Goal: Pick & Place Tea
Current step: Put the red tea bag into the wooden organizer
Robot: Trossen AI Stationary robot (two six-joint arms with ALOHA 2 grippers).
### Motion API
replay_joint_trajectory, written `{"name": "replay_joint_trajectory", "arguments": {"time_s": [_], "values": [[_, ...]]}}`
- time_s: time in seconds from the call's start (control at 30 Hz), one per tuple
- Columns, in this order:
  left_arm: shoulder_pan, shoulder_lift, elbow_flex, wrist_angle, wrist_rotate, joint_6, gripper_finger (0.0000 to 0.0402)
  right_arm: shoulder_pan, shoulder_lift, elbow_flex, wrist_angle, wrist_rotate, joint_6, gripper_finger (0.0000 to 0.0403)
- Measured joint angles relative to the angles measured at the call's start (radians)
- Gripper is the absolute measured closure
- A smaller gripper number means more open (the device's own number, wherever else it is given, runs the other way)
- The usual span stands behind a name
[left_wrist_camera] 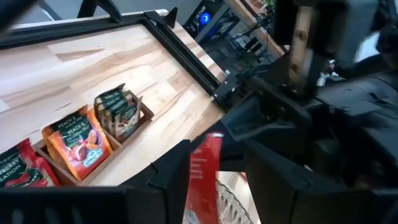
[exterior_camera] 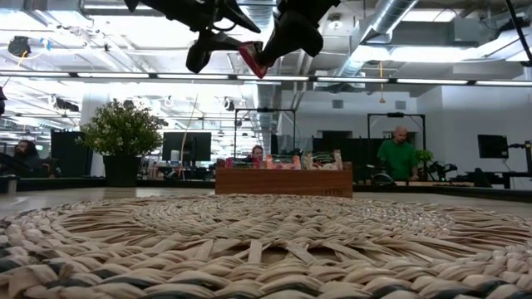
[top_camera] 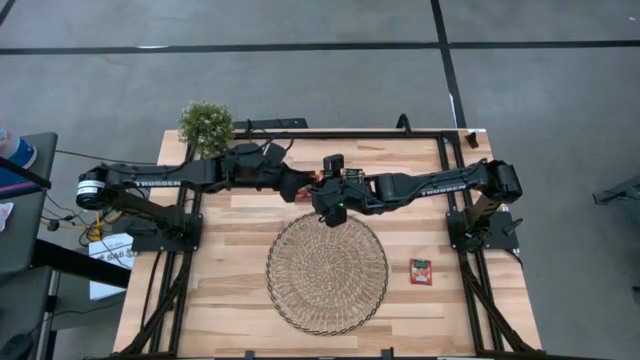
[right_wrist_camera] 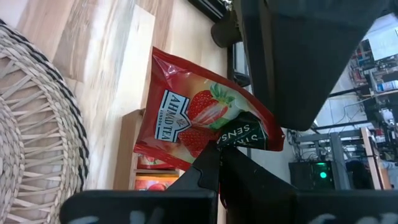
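Above the far edge of the round woven mat [top_camera: 327, 272], near the middle of the table [top_camera: 240, 270], both grippers meet in the air around one red tea sachet [right_wrist_camera: 199, 121]. That sachet, printed with strawberries, hangs at the tip of the right gripper [right_wrist_camera: 217, 151], whose fingers are pressed together on its lower edge; the right wrist view shows the packet's face upright in front of the camera, with the left arm's dark body just behind it. From the left wrist view the same sachet [left_wrist_camera: 202, 177] appears edge-on between the fingers of the left gripper [left_wrist_camera: 208, 177], which stand partly spread on either side of it; whether they press on it cannot be told. In the low view the packet [exterior_camera: 252, 58] is a small red corner between the two grippers, well clear of the mat below. Both arms reach inward from their bases at the table's sides, stretched nearly level so that their wrists meet at the centre. Behind them stands the wooden tray [left_wrist_camera: 118, 134] holding more sachets upright in its compartments. Another single red sachet [top_camera: 421, 271] lies flat on the table just right of the mat.
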Motion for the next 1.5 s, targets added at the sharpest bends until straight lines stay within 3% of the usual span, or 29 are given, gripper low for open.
{"name": "replay_joint_trajectory", "arguments": {"time_s": [0.37, 0.67, 1.1, 1.2, 1.37, 1.5], "values": [[-0.004, 0.004, 0.028, -0.103, -0.005, 0.064, 0.0260, -0.029, 0.000, 0.000, 0.000, -0.030, 0.001, 0.0403], [-0.004, 0.011, 0.029, -0.112, -0.076, 0.115, 0.0270, -0.028, 0.000, 0.000, 0.001, -0.046, 0.001, 0.0403], [-0.005, 0.070, 0.030, -0.100, -0.055, 0.111, 0.0285, -0.029, 0.000, -0.002, 0.006, -0.046, 0.001, 0.0403], [-0.005, 0.070, 0.030, -0.097, -0.059, 0.112, 0.0307, -0.029, 0.000, -0.002, 0.006, -0.046, 0.001, 0.0403], [-0.005, 0.070, 0.030, -0.097, -0.064, 0.118, 0.0388, -0.028, 0.000, -0.002, 0.006, -0.045, 0.001, 0.0403], [-0.005, 0.070, 0.030, -0.098, -0.082, 0.139, 0.0399, -0.028, 0.000, -0.002, 0.007, -0.045, 0.001, 0.0402]]}}
